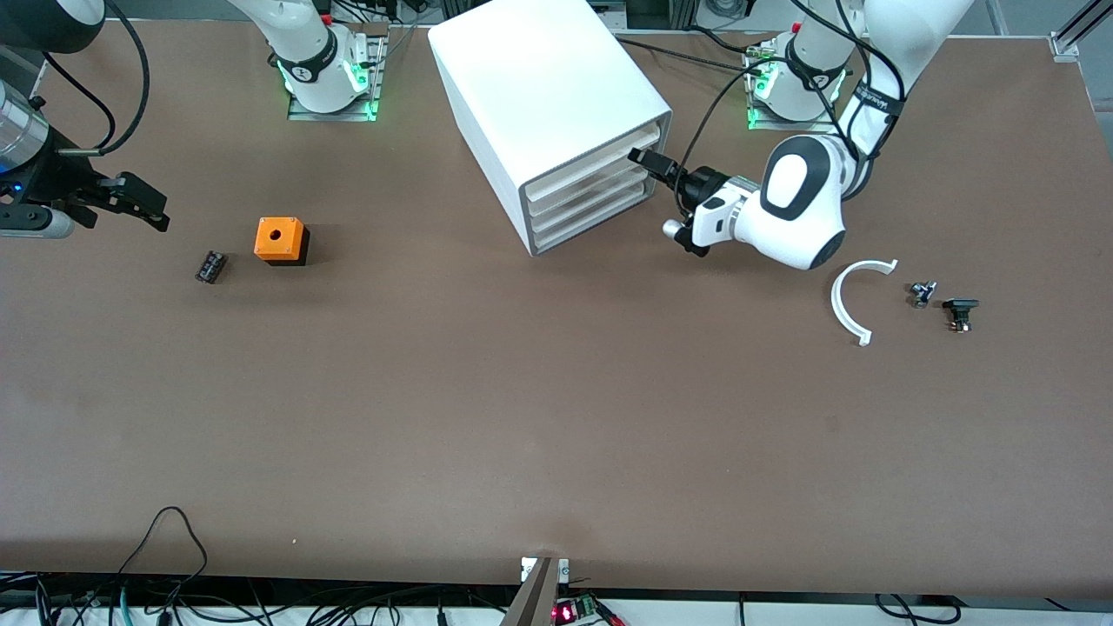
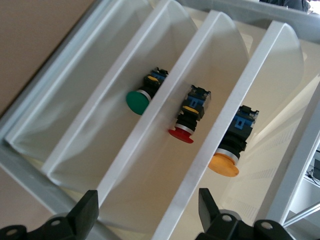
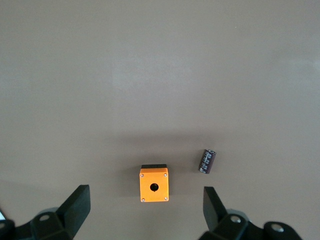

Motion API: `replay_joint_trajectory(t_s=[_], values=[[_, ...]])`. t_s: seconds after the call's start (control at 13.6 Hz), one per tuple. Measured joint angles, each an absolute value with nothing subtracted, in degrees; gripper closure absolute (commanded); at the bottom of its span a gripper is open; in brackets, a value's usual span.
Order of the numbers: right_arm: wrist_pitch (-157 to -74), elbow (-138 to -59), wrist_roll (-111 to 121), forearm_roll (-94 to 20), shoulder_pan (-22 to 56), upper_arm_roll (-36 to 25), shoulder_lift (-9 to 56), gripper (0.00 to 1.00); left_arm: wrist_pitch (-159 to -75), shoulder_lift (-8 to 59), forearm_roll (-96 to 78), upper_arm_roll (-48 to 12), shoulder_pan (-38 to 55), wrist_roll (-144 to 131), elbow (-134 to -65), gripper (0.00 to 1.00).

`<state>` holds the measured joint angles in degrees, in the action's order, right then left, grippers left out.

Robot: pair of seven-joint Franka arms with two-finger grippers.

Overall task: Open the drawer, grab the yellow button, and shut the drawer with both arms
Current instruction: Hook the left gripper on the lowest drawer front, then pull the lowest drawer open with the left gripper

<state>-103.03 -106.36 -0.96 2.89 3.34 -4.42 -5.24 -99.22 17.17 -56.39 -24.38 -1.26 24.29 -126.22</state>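
Reaching for the drawer (image 1: 600, 161), top one of four in the white cabinet (image 1: 548, 96), left gripper (image 1: 654, 165) sits right at the cabinet's front corner toward the left arm's end of the table (image 1: 556, 417). Fingers apart, nothing between them, as its wrist view shows. Drawer looks shut or barely out in the front view, so step in hand is opening, judged early.

Button (image 2: 231, 146), orange cap on a black-and-blue body, lies inside that drawer, seen through the open gap above its front in the left wrist view. Red button (image 2: 187, 122) and green button (image 2: 145, 95) sit in the two drawers beside it in the stack.

Right gripper (image 1: 130, 204) waits, hanging over the table at the right arm's end, fingers wide apart, empty. Orange cube (image 1: 280, 239) with a hole and a small black part (image 1: 210, 266) lie near it. White curved piece (image 1: 852, 300) and two small dark parts (image 1: 943, 304) lie toward the left arm's end.

Next move probably needs the left gripper to catch the top drawer's front edge only, not the one below, then pull straight out along the slide.
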Motion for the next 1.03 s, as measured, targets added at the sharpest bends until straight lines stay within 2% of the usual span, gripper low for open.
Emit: replay_joint_trajectory(t_s=[0.15, 0.22, 0.29, 0.37, 0.44, 0.52, 1.03], values=[[-103.0, -106.4, -1.0, 2.9, 3.3, -4.4, -5.2, 0.00, -99.2, 17.2, -56.7, -25.1, -1.3, 24.3, -126.5, 0.16], [-103.0, -106.4, -1.0, 2.9, 3.3, -4.4, -5.2, 0.00, -99.2, 17.2, -56.8, -25.2, -1.3, 24.3, -126.8, 0.25], [-103.0, -106.4, -1.0, 2.9, 3.3, -4.4, -5.2, 0.00, -99.2, 17.2, -57.4, -25.4, -1.3, 24.3, -127.2, 0.38], [-103.0, -106.4, -1.0, 2.9, 3.3, -4.4, -5.2, 0.00, -99.2, 17.2, -57.9, -25.9, -1.3, 24.3, -127.7, 0.56], [-103.0, -106.4, -1.0, 2.9, 3.3, -4.4, -5.2, 0.00, -99.2, 17.2, -58.5, -26.5, -1.3, 24.3, -128.0, 0.75], [-103.0, -106.4, -1.0, 2.9, 3.3, -4.4, -5.2, 0.00, -99.2, 17.2, -58.6, -26.9, -1.3, 24.3, -128.1, 1.00], [-102.9, -106.4, -1.0, 2.9, 3.3, -4.4, -5.1, 0.00, -101.1, 15.9, -59.9, -25.3, -3.1, 24.3, -127.2, 1.00]])
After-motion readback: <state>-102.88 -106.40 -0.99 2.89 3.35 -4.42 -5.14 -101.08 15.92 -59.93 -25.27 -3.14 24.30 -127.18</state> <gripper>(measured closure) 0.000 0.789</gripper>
